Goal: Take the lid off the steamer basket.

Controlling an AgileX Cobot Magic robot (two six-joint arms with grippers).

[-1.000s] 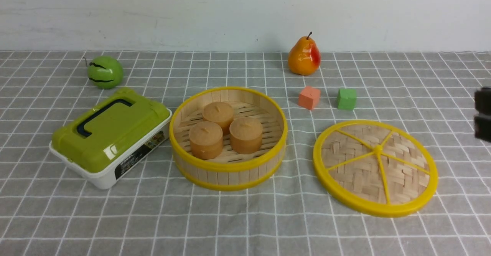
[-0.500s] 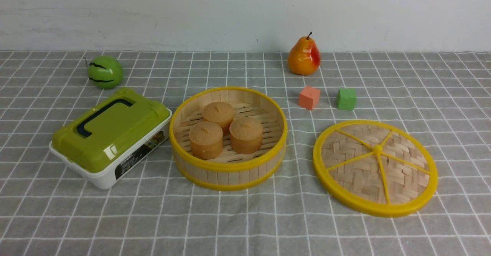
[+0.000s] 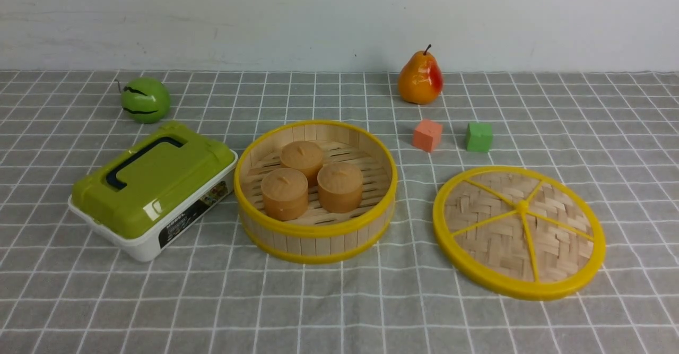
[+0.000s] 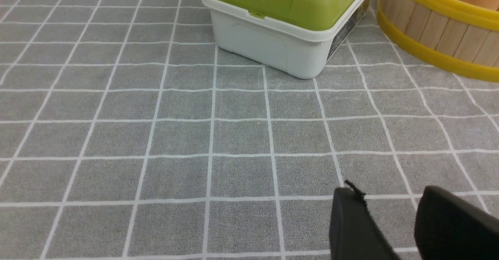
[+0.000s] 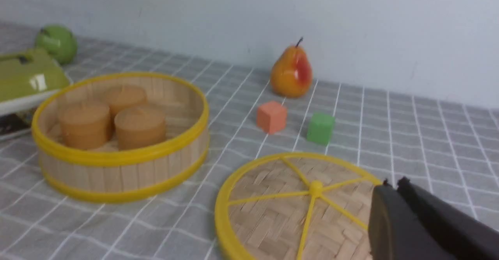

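The left gripper shows as two matte black fingers, broad and flat-faced with rounded tops. A short frayed black tuft sticks up from the corner of one. The right gripper is the same matte black. Its fingers are long, smooth wedges, each tipped with a small nub.

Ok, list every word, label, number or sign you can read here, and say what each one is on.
Dark label strip on the white side wall of the green-lidded box: pale lettering, too small and blurred to read.
No writing shows on the lid, the steamer basket, the pear, the orange cube or the green cube.
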